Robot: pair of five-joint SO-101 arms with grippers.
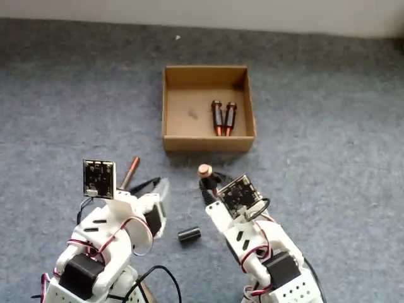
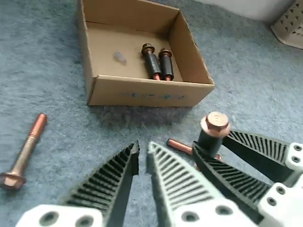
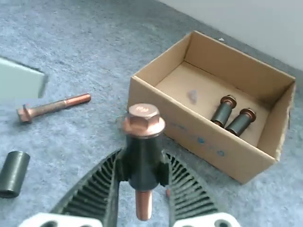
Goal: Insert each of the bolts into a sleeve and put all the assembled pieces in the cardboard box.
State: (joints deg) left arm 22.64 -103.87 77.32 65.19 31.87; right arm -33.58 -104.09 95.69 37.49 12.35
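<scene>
On the grey carpeted bench [image 1: 328,126], an open brown cardboard box [image 1: 208,144] sits at the far centre. Two assembled pieces [image 1: 223,118], copper bolts seated in black sleeves, lie side by side on its floor toward the right wall. The right gripper [image 3: 142,163] is near the box's front wall, a little right of centre, with its jaws clamped on the black sleeve of a third assembled piece [image 3: 142,151]. This piece stands upright, its copper hex head on top and its threaded copper tip poking out below the sleeve. The left wrist view shows the same piece [image 2: 214,127] pinched between the right arm's ribbed black jaws. The end of another copper shank [image 2: 181,145] lies on the carpet just beside it. The left gripper [image 2: 142,156] is to the left of the right one, and its jaws are almost together with only a thin slit at the tips and nothing between them. A loose copper flanged bolt [image 1: 130,172] lies on the carpet on the left, near the left arm and apart from the box. A short black cylindrical sleeve [image 1: 189,235] lies on its side on the near carpet between the two arms.
</scene>
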